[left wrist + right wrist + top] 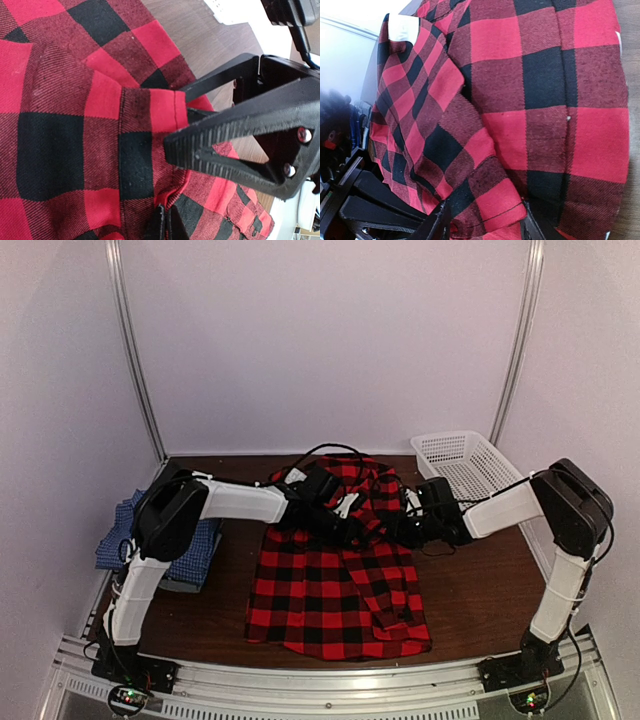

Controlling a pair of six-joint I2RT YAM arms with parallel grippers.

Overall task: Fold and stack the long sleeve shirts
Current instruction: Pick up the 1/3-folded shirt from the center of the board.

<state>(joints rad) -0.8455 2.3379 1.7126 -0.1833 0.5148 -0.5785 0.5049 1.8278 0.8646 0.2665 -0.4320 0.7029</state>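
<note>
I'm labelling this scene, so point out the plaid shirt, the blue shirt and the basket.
Plaid shirt (335,595): top view, middle of its lower body.
Blue shirt (112,543): top view, its left edge.
Basket (462,435): top view, far rim.

Overhead overview; wrist close-ups on plaid shirt
</note>
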